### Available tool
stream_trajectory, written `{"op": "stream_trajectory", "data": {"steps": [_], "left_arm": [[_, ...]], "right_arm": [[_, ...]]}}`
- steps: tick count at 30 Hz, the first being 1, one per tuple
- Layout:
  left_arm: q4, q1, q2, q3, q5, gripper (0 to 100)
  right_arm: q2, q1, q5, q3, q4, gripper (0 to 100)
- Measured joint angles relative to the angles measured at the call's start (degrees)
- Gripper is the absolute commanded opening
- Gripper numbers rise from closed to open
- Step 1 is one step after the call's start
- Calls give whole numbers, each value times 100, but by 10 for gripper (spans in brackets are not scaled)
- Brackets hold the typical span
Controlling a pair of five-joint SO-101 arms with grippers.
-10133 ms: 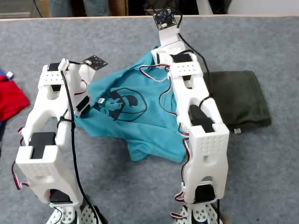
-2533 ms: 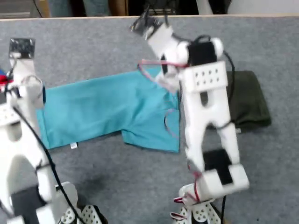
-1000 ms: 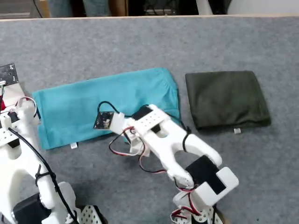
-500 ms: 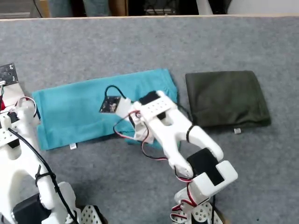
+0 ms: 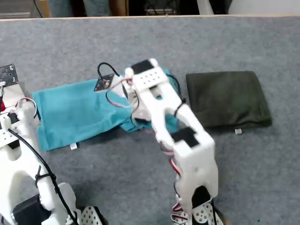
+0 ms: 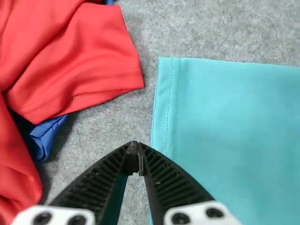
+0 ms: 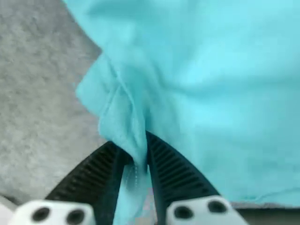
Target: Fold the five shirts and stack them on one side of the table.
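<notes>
High view: teal shirt (image 5: 70, 115) lies flat on the grey table (image 5: 211, 42), left of centre. Its right end is bunched and raised under my right arm (image 5: 159, 108). Folded green shirt (image 5: 227, 98) sits to the right of it, near but apart. My left arm (image 5: 18, 140) is at the left edge.

Left wrist view: my left claw (image 6: 136, 157) is pressed together with nothing in it, over bare table just beside the teal shirt's hemmed edge. Red shirt (image 6: 61, 61) lies across from that edge, with a blue shirt (image 6: 44, 136) peeking from under it.

Right wrist view: my right claw (image 7: 139, 154) is clamped on a gathered fold of the teal shirt.
</notes>
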Motion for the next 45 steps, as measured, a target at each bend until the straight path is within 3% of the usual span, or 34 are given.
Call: {"op": "stream_trajectory", "data": {"steps": [9, 13, 20, 23, 26, 32, 35, 38, 44, 45], "left_arm": [[-255, 97, 0, 202, 0, 29], [-607, 158, 0, 413, 0, 29], [-668, 158, 0, 440, 0, 29], [-668, 158, 0, 440, 0, 29], [-668, 158, 0, 440, 0, 29], [-668, 158, 0, 440, 0, 29], [-668, 158, 0, 440, 0, 29], [-668, 158, 0, 440, 0, 29], [-668, 158, 0, 440, 0, 29], [-668, 158, 0, 440, 0, 29]], "right_arm": [[2110, 70, 756, -3244, 448, 57], [2321, 70, 651, -3640, 466, 225], [2330, 70, 97, -3982, 466, 606], [2330, 79, -598, -4290, 466, 698], [2321, 158, -1292, -4545, 466, 724], [1943, 176, -1363, -4527, 466, 721], [1618, 176, -1046, -4281, 466, 682], [1319, 176, -800, -3868, 466, 523], [958, 97, -774, -3042, 466, 8], [958, 70, -879, -2971, 457, 23]]}}
